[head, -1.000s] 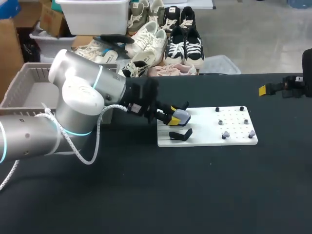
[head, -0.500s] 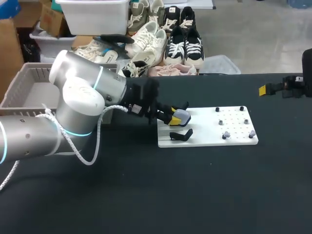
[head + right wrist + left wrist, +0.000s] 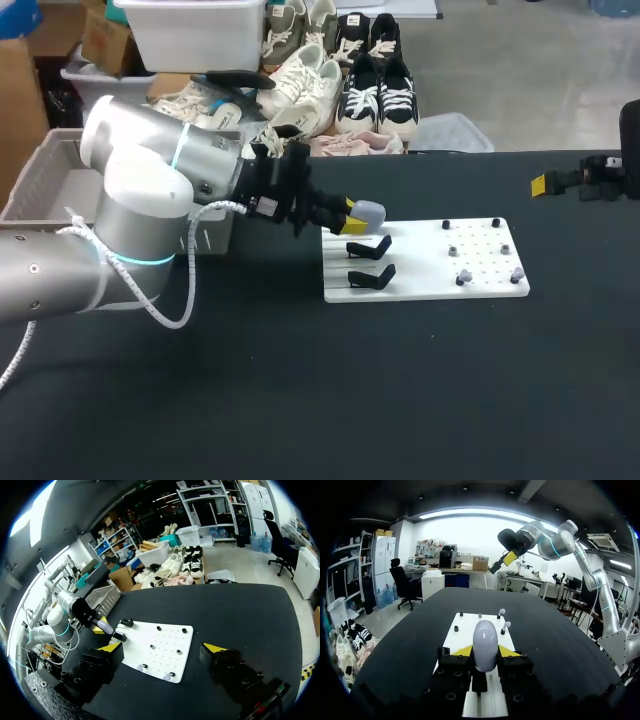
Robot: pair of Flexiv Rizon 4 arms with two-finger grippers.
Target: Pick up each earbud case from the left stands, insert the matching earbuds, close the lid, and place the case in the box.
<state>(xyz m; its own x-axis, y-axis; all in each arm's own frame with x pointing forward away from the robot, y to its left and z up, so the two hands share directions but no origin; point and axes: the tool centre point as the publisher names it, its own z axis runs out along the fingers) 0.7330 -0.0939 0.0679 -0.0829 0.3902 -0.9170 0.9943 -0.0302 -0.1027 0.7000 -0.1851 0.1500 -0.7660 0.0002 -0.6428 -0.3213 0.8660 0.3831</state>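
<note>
A smooth, rounded earbud case (image 3: pixel 370 212) of pale grey-lilac plastic, oval in the left wrist view (image 3: pixel 485 642), is gripped from both sides by the yellow-tipped fingers of the left hand (image 3: pixel 356 216), which is closed on it. The case is held over the left end of a flat white plate (image 3: pixel 430 288) with straight edges and rows of small holes, near the farther of two black hooked stands (image 3: pixel 368 247) and apart from it. Toward the plate's right end, small pale grey earbuds (image 3: pixel 462 276) are stood on pegs, with black pegs (image 3: pixel 445 225) along the far edge. The plate is bordered on every side by the matte black counter (image 3: pixel 300 400). A pale slatted box (image 3: pixel 60 140) is set at the counter's far left, behind the left arm. The right hand (image 3: pixel 164 649) is held open, its fingers wide apart with nothing between them, well apart from the plate at the far right.
</note>
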